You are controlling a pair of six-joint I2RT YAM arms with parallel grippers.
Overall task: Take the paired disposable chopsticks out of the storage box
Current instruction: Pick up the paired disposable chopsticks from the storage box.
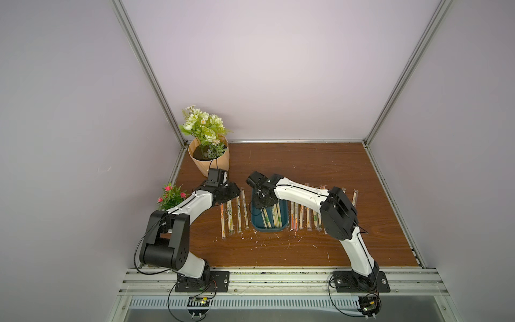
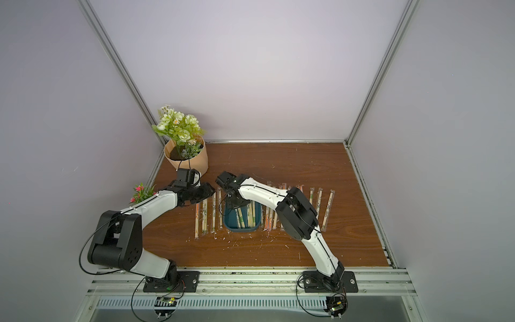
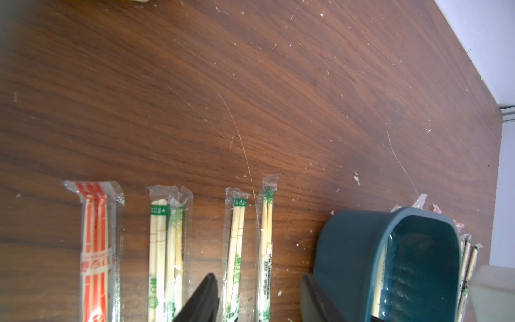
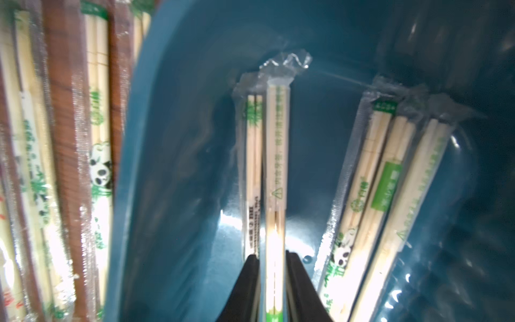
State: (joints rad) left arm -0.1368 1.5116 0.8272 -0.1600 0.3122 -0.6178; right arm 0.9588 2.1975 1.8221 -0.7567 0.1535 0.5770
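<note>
Chopsticks (image 4: 274,156) look light, stiff and slippery-sleeved; I'd pinch mid-length. Right claw (image 4: 273,278) straddles one pair, grip unclear; left claw (image 3: 257,276) hangs open.

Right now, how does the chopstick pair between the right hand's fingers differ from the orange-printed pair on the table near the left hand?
The green-printed pair lies inside the storage box; the orange-printed pair lies out on the table. The green-printed pair is straddled by the right hand, grip unclear; the orange-printed pair lies untouched. Print differs: green lettering versus orange stripes. Both are pale sticks in clear sleeves.
</note>
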